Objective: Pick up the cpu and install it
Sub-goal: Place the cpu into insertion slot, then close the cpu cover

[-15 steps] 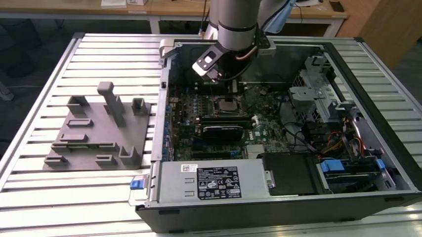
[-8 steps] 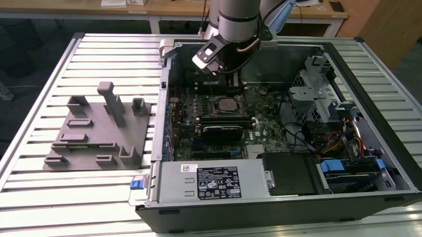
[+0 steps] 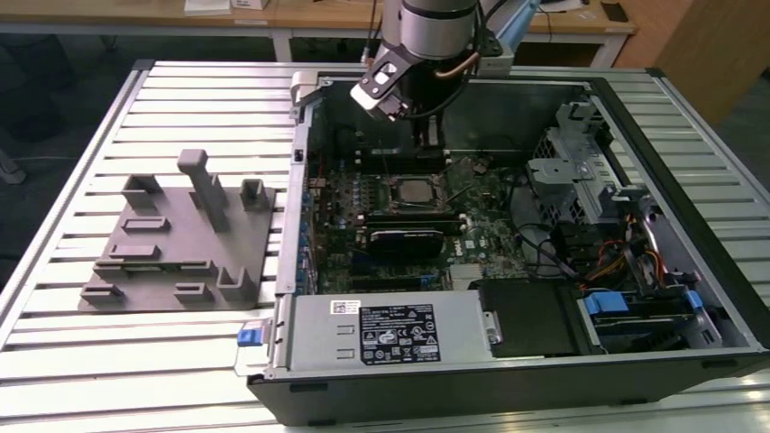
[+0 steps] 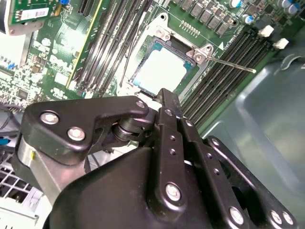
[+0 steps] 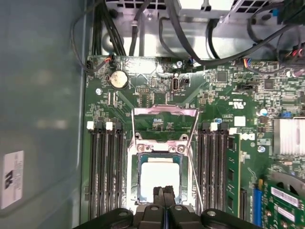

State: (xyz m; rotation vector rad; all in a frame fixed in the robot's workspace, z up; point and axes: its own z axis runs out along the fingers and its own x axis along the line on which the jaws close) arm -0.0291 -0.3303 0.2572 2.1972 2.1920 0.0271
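The cpu lies flat in the socket on the motherboard, its silvery top showing in both wrist views. The socket's load plate is flipped open and its thin lever sticks out to one side. My gripper hangs just above the socket inside the open computer case. Its two black fingers are pressed together, with nothing between them, over the cpu's edge.
A grey plastic fixture with several upright blocks stands on the slatted table at the exterior view's left. The case holds a power supply, cables and a drive cage. Memory slots flank the socket.
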